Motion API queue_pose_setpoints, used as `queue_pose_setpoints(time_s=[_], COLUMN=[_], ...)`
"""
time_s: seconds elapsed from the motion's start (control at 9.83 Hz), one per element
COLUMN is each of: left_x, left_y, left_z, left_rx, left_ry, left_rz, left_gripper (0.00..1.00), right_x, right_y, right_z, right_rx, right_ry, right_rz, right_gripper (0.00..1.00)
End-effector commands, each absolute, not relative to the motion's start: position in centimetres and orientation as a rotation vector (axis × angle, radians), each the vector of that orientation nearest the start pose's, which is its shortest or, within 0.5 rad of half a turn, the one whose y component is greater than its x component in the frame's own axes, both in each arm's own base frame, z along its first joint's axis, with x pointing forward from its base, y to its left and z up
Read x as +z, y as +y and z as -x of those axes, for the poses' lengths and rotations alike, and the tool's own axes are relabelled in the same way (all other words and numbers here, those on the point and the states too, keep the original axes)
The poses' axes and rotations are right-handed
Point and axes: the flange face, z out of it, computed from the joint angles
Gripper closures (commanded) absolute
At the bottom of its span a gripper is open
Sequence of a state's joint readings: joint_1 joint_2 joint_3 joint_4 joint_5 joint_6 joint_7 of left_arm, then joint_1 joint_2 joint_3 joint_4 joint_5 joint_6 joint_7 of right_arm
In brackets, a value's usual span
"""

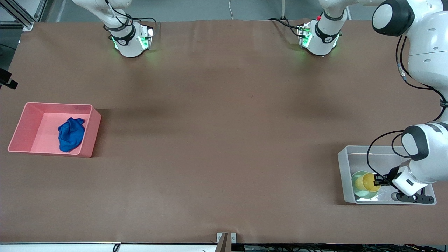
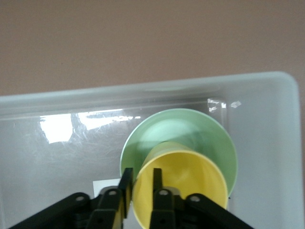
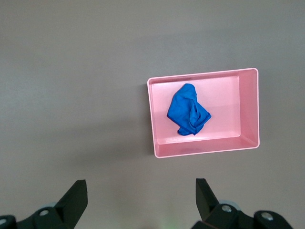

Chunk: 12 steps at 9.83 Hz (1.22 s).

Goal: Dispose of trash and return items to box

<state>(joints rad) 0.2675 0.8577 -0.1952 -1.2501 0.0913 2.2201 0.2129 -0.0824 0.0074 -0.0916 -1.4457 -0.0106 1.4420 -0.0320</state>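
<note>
Bench (image 1: 224, 140) space between the bins lies bare brown. We see the pink bin (image 1: 21, 129) toward the right arm's end, with the blue trash (image 1: 71, 134) crumpled in it. At the left arm's end, the clear box (image 1: 344, 175) holds the green bowl (image 2: 190, 133). The yellow cup (image 2: 183, 183) sits in the bowl, tilted. Our left end effector (image 2: 141, 183) is letting go of the cup's rim, nearly closed. The right end effector (image 3: 141, 198) waits high over the bench, spread wide, holding nothing.
</note>
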Motion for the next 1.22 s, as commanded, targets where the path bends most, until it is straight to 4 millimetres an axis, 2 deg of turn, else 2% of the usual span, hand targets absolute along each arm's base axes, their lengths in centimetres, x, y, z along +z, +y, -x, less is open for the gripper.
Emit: queue_pose_setpoints(time_s=[0.0,0.1,0.2,0.41,0.61,0.81,1.02,1.12], left_x=[29.9,31.9,34.1,39.3,44.0,48.6,53.7,55.3], left_y=[8.0,7.8,6.5,4.4,1.5,-1.8,-3.1,-3.4], left_z=[-75.9,-75.2,-74.2,-70.9,-67.1,-64.4,-61.7,-60.7], left_rx=[-0.268,-0.279,-0.287,-0.310,-0.334,-0.209,-0.204,-0.201], left_ry=[0.252,0.295,0.319,0.339,0.319,0.322,0.321,0.316], left_rz=[3.155,3.140,3.131,3.102,3.090,3.122,3.122,3.122], left_gripper=[0.00,0.00,0.00,0.00,0.00,0.00,0.00,0.00], right_x=[67.1,67.1,67.1,67.1,67.1,67.1,67.1,67.1], right_y=[-9.5,-9.5,-9.5,-9.5,-9.6,-9.6,-9.6,-9.5], right_z=[-53.2,-53.2,-53.2,-53.2,-53.1,-53.1,-53.1,-53.2], right_rx=[0.015,0.018,0.020,0.020,0.020,0.020,0.020,0.020], right_ry=[0.210,0.212,0.209,0.209,0.214,0.212,0.212,0.209], right_rz=[3.126,3.124,3.124,3.124,3.124,3.124,3.124,3.124], right_gripper=[0.00,0.00,0.00,0.00,0.00,0.00,0.00,0.00])
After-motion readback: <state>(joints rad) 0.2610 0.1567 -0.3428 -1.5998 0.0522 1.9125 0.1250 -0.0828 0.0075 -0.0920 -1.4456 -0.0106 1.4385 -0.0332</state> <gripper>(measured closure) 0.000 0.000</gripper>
